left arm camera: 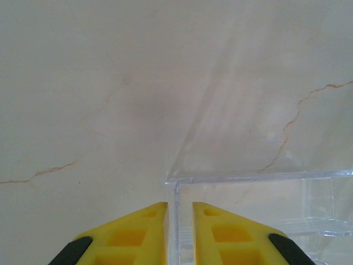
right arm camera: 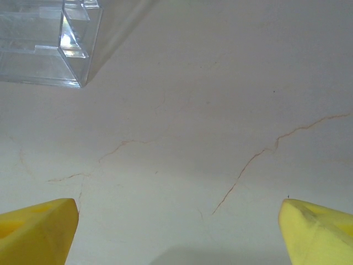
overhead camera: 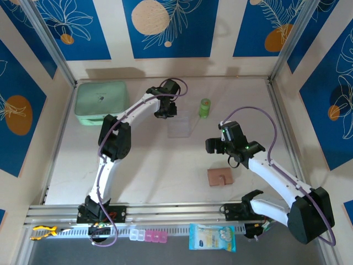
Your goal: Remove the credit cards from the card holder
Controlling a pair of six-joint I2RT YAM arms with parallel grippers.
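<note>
Left tool point(left arm camera: 179, 206) outstretched, seemingly pinching box point(left arm camera: 259, 190)

The light over my workspace is bright and even, falling softly from overhead. On the top camera the pale tabletop point(overhead camera: 165, 165) carries only faint, soft-edged shadows. The mint pouch point(overhead camera: 102, 102) throws a grey one onto the back wall toward 12 o'clock, and the clear box point(overhead camera: 181, 124) nearly washes out against the surface. From my left wrist the picture is milky and low in contrast, with a dim smudge of shadow near the centre. My left gripper point(left arm camera: 180, 205) at 6 o'clock is soft, too near to focus, while the box's edges catch thin white glints. From my right wrist, my right gripper point(right arm camera: 177, 205) blurs at 5 and 7 o'clock. A grey shadow sits at 6, and the box glares at 11.
</note>
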